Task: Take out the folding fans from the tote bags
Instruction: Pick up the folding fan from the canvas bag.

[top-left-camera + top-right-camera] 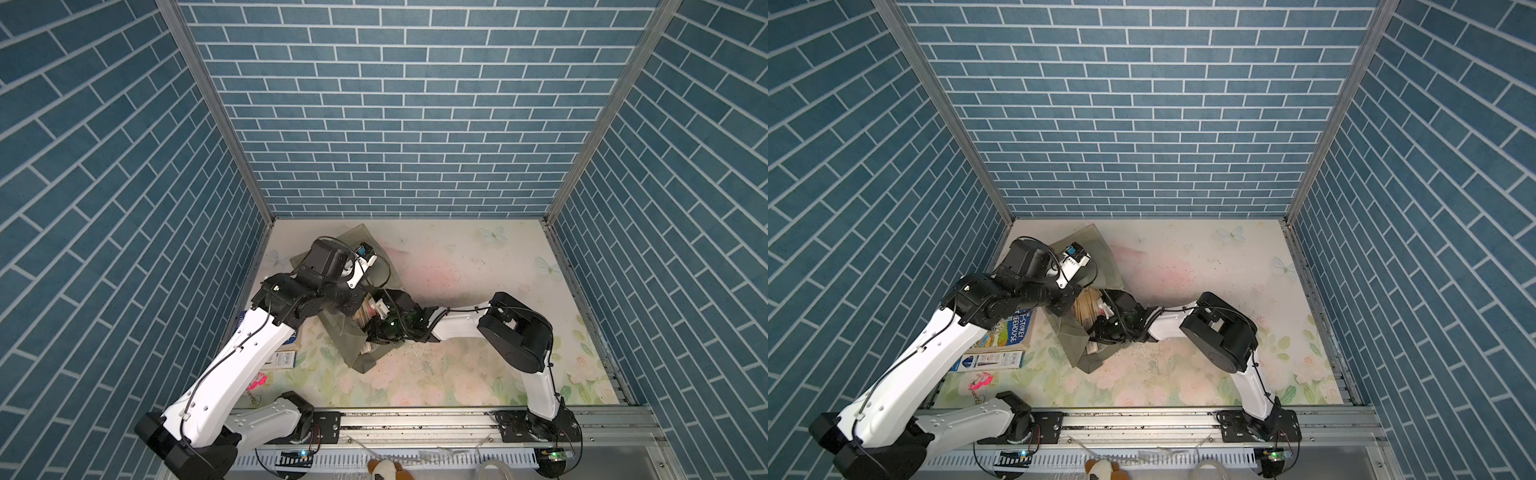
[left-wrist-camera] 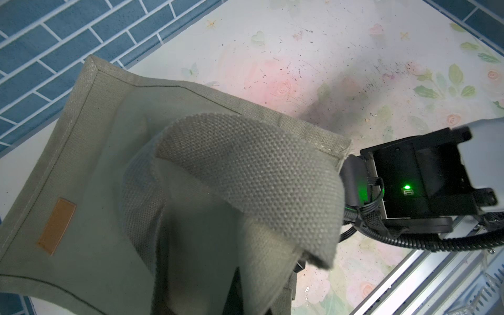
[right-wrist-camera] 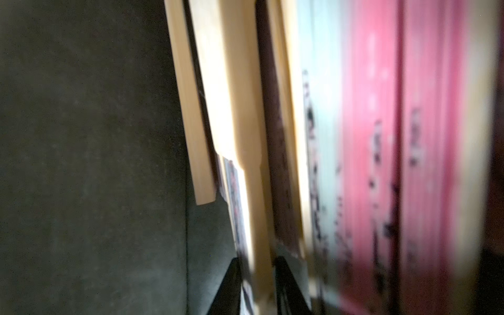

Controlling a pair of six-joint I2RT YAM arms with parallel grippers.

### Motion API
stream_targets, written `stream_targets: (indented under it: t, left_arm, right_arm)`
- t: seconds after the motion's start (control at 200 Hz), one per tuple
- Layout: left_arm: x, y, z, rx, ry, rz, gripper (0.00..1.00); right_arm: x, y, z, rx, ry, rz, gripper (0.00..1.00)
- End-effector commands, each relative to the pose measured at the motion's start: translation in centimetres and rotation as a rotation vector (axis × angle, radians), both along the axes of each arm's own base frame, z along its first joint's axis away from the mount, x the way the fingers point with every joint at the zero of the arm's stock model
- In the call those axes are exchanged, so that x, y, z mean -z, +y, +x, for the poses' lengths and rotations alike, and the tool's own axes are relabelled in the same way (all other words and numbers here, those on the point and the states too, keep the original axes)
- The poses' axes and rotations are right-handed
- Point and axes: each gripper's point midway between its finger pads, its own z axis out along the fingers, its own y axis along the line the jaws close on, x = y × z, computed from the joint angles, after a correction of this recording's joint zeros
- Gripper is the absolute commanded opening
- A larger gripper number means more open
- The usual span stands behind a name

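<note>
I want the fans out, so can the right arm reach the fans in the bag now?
Probably yes: the left gripper holds the strap up, the bag gapes, and the right gripper sits among the fans, fingertips either side of one.

Looking like a robot-lab test cell rather than a home. Being walled in by blue brick-print panels (image 1: 399,124) on bare aluminium posts (image 1: 214,104). Carrying a flower-print sheet over the tabletop (image 1: 457,374). Mounting a left arm (image 1: 232,353) and a right arm (image 1: 540,374) on a slotted aluminium rail (image 1: 415,419), beside a white cable duct (image 1: 270,460) and small lit circuit boards (image 1: 555,456).
</note>
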Motion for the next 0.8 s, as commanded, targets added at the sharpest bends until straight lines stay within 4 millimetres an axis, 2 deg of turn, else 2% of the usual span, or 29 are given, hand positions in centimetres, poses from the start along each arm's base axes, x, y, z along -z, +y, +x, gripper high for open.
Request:
stream_targets:
  t: [0.0, 0.2, 0.485, 0.6, 0.795]
  left_arm:
    - [0.1, 0.6, 0.0, -0.023, -0.011, 0.011, 0.0]
    - [0.2, 0.7, -0.1, -0.023, -0.012, 0.012, 0.0]
    - [0.3, 0.7, 0.0, -0.025, -0.009, 0.013, 0.0]
    - [0.5, 0.7, 0.0, -0.027, -0.006, 0.016, 0.0]
    - [0.5, 0.7, -0.1, -0.026, -0.006, 0.017, 0.0]
  right_arm:
    - [-1.0, 0.0, 0.3, 0.019, 0.033, 0.035, 0.2]
    - [-1.7, -1.2, -0.7, -0.002, 0.03, 0.042, 0.18]
    - [0.0, -3.4, -1.2, -0.003, -0.006, -0.048, 0.2]
    - [-0.4, -2.7, -1.3, -0.014, 0.007, -0.015, 0.27]
    - [-0.7, -1.2, -1.0, -0.008, 0.052, 0.045, 0.3]
